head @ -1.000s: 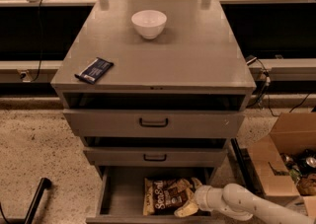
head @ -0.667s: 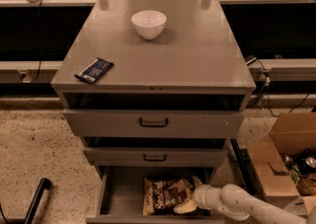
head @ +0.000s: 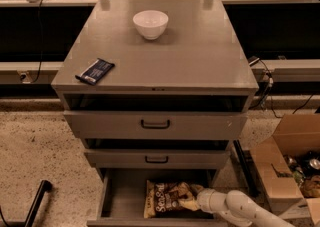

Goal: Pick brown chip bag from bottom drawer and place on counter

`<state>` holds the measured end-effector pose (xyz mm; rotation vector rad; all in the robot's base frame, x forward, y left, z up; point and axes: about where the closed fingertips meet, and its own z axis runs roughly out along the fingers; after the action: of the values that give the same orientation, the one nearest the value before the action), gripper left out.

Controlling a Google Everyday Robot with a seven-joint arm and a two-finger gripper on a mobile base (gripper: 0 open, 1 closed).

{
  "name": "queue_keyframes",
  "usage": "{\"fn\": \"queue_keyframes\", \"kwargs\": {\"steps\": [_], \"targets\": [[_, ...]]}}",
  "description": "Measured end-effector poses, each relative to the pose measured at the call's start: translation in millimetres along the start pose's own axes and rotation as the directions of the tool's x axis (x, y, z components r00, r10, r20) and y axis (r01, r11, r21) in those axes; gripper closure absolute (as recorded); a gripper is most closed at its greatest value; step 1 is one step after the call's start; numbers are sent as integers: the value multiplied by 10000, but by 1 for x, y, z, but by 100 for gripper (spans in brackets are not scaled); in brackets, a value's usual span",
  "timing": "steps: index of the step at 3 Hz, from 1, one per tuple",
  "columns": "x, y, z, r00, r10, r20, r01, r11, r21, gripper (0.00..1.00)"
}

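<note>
The brown chip bag [head: 167, 198] with white "Sea Salt" lettering lies in the open bottom drawer [head: 122, 196], right of its middle. My gripper [head: 192, 202] reaches in from the lower right on a white arm and sits at the bag's right end, touching it. The counter [head: 195, 61] is the grey cabinet top above.
A white bowl [head: 150, 24] stands at the back middle of the counter. A dark blue wrapper [head: 95, 71] lies near its front left edge. Two closed drawers with black handles [head: 155, 124] are above the open one. An open cardboard box [head: 292, 166] stands on the floor at right.
</note>
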<state>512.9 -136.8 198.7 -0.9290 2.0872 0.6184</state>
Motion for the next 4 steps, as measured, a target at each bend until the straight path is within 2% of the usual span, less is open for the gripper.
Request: {"fn": "queue_keyframes", "kwargs": {"steps": [1, 2, 3, 4], "targets": [[-19, 11, -14, 9943, 155, 1057, -87, 9979, -644, 65], [-43, 22, -29, 9832, 47, 1824, 158, 9937, -1110, 88], [-79, 34, -56, 9639, -183, 2656, 604, 9867, -1511, 100], [-129, 50, -108, 9333, -1025, 3441, 1607, 9763, -1451, 100]]}}
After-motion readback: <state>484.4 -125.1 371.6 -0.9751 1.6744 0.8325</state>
